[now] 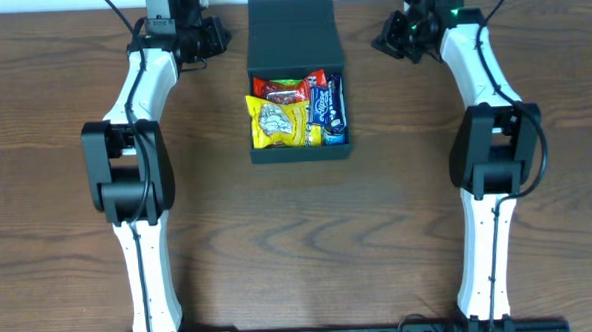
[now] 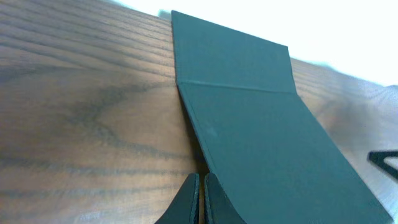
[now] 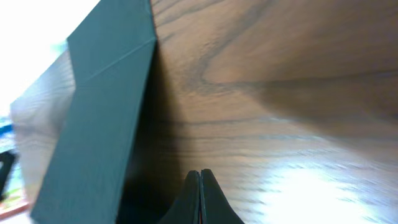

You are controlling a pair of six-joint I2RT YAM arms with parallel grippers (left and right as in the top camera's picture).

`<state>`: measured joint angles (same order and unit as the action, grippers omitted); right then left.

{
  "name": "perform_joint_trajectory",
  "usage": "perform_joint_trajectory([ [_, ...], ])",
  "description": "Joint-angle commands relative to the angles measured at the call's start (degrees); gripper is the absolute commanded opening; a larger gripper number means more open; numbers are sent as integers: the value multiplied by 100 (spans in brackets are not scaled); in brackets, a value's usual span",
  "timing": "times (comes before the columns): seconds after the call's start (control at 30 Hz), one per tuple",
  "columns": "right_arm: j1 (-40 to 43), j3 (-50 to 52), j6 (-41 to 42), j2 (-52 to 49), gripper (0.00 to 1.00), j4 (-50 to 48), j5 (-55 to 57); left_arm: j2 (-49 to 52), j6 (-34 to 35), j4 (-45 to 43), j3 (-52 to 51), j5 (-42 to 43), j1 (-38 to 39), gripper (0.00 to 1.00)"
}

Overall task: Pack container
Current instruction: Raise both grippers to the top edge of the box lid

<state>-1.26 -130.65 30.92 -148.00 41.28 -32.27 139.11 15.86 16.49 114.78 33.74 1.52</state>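
Container (image 1: 295, 31) lid open flat, snack packets (image 1: 296, 111) inside; left gripper (image 2: 202, 179) and right gripper (image 3: 200, 173) either side of container lid, both jaws together, empty

There is one container (image 1: 301, 153), a dark box with one flap lid (image 1: 292, 31). Inside it I can count three snack packets for sure: one yellow packet (image 1: 280, 124), one red packet (image 1: 282, 85) and one blue packet (image 1: 330, 102). A little bit of green and orange shows between them, but I cannot tell if that is one more packet. There are two robot arms: one left arm (image 1: 140, 85) and one right arm (image 1: 475, 68). That makes two grippers, the left gripper (image 1: 213, 34) and the right gripper (image 1: 385, 37). There is one worktop (image 1: 379, 232).
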Motion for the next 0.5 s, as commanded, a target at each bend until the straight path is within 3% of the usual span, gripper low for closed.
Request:
perform_joint_trajectory([
  [0.0,-118,-11,409,-315,2,-140,-581,365,566,46,280,411,-48,6],
  [0.47,-549,-11,684,-590,2,-885,-730,780,866,-31,282,1003,76,6],
])
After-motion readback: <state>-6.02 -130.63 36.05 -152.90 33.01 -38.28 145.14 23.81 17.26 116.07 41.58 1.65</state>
